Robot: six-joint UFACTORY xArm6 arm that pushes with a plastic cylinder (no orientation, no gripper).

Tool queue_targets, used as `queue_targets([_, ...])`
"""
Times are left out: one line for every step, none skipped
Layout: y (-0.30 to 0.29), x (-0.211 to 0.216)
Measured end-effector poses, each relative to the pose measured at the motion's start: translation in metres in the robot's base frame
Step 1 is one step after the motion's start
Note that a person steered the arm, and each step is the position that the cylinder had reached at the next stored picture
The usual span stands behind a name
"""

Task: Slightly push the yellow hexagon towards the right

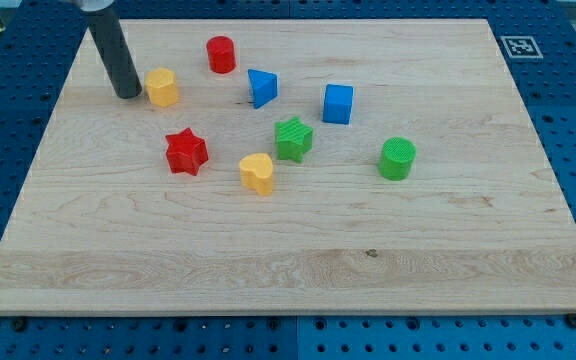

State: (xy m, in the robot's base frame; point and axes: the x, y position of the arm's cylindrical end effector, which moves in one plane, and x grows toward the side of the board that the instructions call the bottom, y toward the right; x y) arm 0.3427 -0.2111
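Dark rod, no jaws on this rig, so no released or clenched state applies; the rod ends in my tip (128, 96), which sits on the table (448, 250) near the view's top-left corner. My tip stands just left of the yellow hexagon (162, 87), very close to its left face; whether the two actually touch cannot be told from this angle. The rod leans up and slightly left out of the view's top.

Yellow hexagon: upper-left part of the table, upright on a flat face.

Right of it and a little higher: red cylinder (221, 54), apart from the hexagon.

Further right: blue triangular block (262, 87), roughly level with the hexagon, then blue cube (338, 103) just beyond it, the two apart.

Below the hexagon: red star (186, 152), well clear of it. To the star's lower right: yellow heart-shaped block (257, 173). Just up and right of that block: green star (293, 138), near it but not touching.

Farthest to the view's right: green cylinder (397, 158), standing alone, below and right of the blue cube.

Table is pale wood with visible grain, resting on a blue perforated base (28, 30). A black-and-white square marker (517, 46) sits beside the table's top-right corner.
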Motion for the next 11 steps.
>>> queue_targets([-0.012, -0.004])
queue_targets([-0.019, -0.020])
queue_targets([-0.007, -0.022])
queue_targets([0.012, -0.022])
queue_targets([0.021, -0.011])
queue_targets([0.022, 0.009])
queue_targets([0.031, 0.018])
queue_targets([0.027, 0.017])
queue_targets([0.013, 0.017])
queue_targets([0.001, 0.002])
queue_targets([-0.004, -0.035])
